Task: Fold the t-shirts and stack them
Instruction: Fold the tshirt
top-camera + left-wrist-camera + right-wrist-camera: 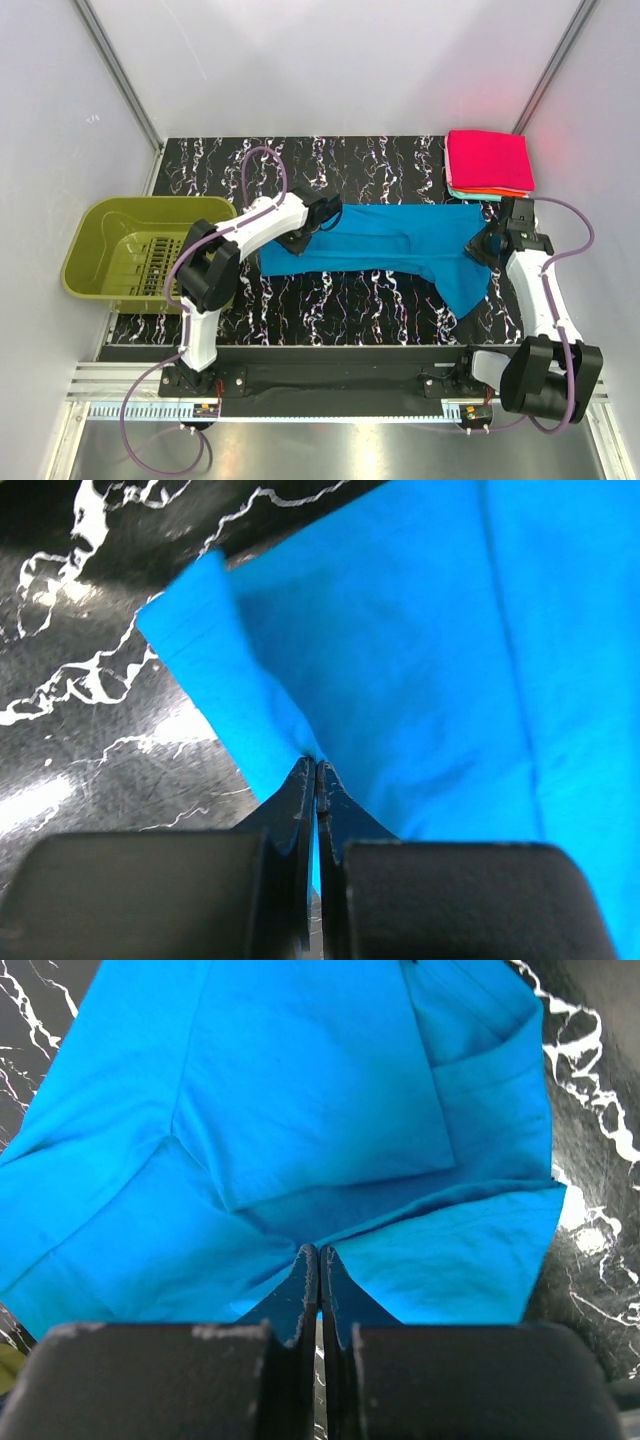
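The blue t-shirt (380,240) lies across the middle of the black marbled desk (330,300). It is creased and partly doubled over, and at its right end a flap reaches toward the near edge. My left end effector (316,772) is pinched closed on its left edge, and my right end effector (318,1256) is clamped on a fold at its right. A stack of folded t-shirts (488,162), red on top, sits in the far right corner. An olive basket (88,250) stands at the desk's left edge.

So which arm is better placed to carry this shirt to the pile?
Probably the right: its fingers pinch the blue fabric t-shirt beside the red-topped stack of folded shirts; the left fingers hold the far end.
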### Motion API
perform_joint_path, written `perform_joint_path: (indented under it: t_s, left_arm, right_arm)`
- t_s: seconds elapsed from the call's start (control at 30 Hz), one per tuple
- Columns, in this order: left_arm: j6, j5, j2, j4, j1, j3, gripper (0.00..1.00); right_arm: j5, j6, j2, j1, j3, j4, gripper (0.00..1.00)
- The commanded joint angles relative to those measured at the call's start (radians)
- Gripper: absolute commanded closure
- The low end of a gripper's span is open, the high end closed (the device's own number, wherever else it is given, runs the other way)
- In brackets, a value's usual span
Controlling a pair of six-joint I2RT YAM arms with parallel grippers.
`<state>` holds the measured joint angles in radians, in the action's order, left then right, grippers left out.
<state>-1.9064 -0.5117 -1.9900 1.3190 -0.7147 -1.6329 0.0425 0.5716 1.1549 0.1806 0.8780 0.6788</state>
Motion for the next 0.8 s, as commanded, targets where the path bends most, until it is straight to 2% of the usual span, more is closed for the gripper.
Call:
perform_joint_path:
  t_s: [0.0, 0.3, 0.5, 0.77]
  left_arm:
    - [0.02, -0.1, -0.01, 0.184, 0.024, -0.045, 1.0]
    - [0.148, -0.171, -0.078, 0.129, 0.055, -0.128, 1.0]
    - [0.213, -0.224, -0.122, 0.117, 0.067, -0.192, 1.0]
    - [0.288, -0.215, -0.193, 0.079, 0.08, -0.251, 0.98]
  right_arm:
    - [-0.036, -0.047, 0.023, -0.009, 0.067, -0.039, 1.0]
    - [-0.038, -0.127, 0.16, -0.052, 0.142, -0.062, 1.0]
    - [-0.173, -0.18, 0.25, -0.118, 0.209, -0.053, 1.0]
    - [-0.231, -0.19, 0.289, -0.124, 0.246, -0.03, 1.0]
